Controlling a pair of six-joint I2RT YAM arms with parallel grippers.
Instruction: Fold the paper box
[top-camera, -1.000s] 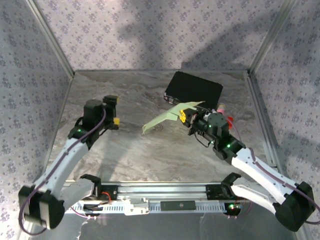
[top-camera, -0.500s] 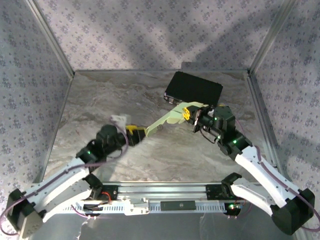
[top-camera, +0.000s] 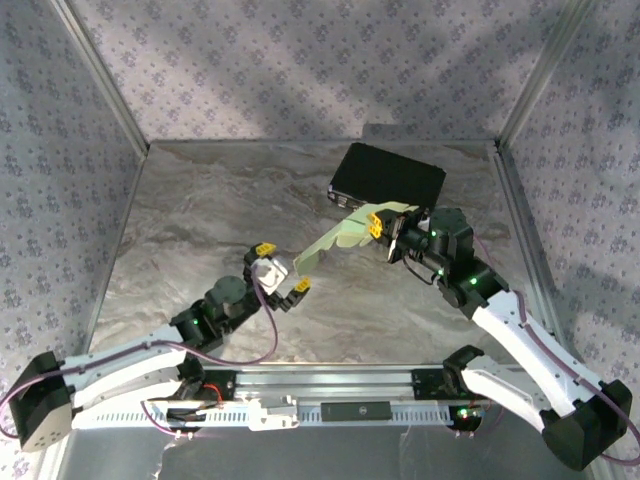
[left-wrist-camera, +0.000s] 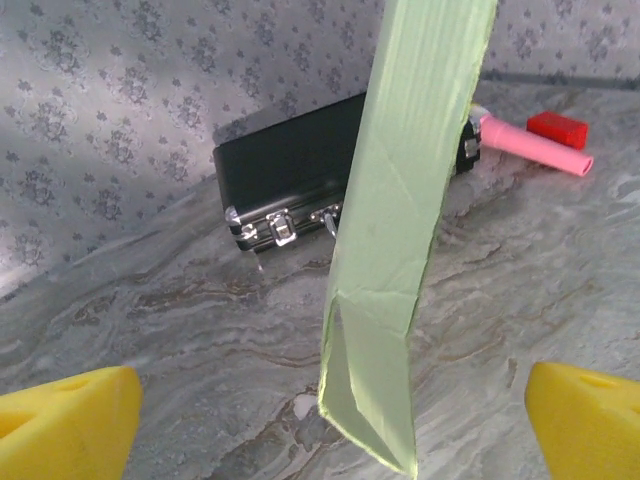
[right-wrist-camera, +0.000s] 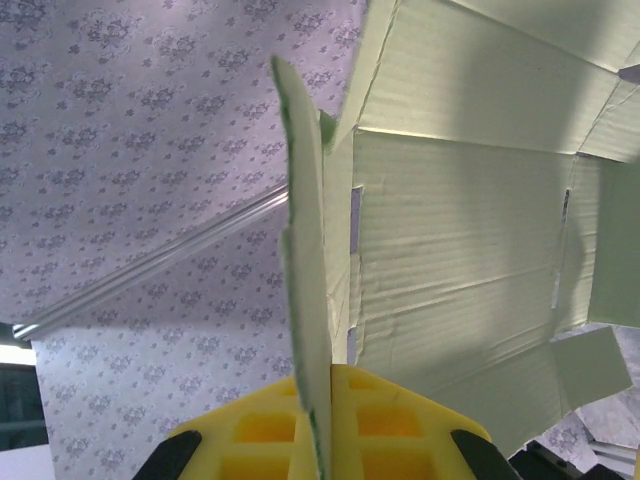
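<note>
We see the right gripper (top-camera: 380, 228) clenched on an edge of the paper box (top-camera: 335, 240); the left gripper (top-camera: 282, 268), released, could crumple the thin free end if it closes askew.

You're working inside booth: floral grey-lilac wall panels (top-camera: 300, 70) enclosing marbled tabletop (top-camera: 200, 220) on three sides, aluminium corner posts (top-camera: 100, 75) rising, soft shadows lying across back wall.
</note>
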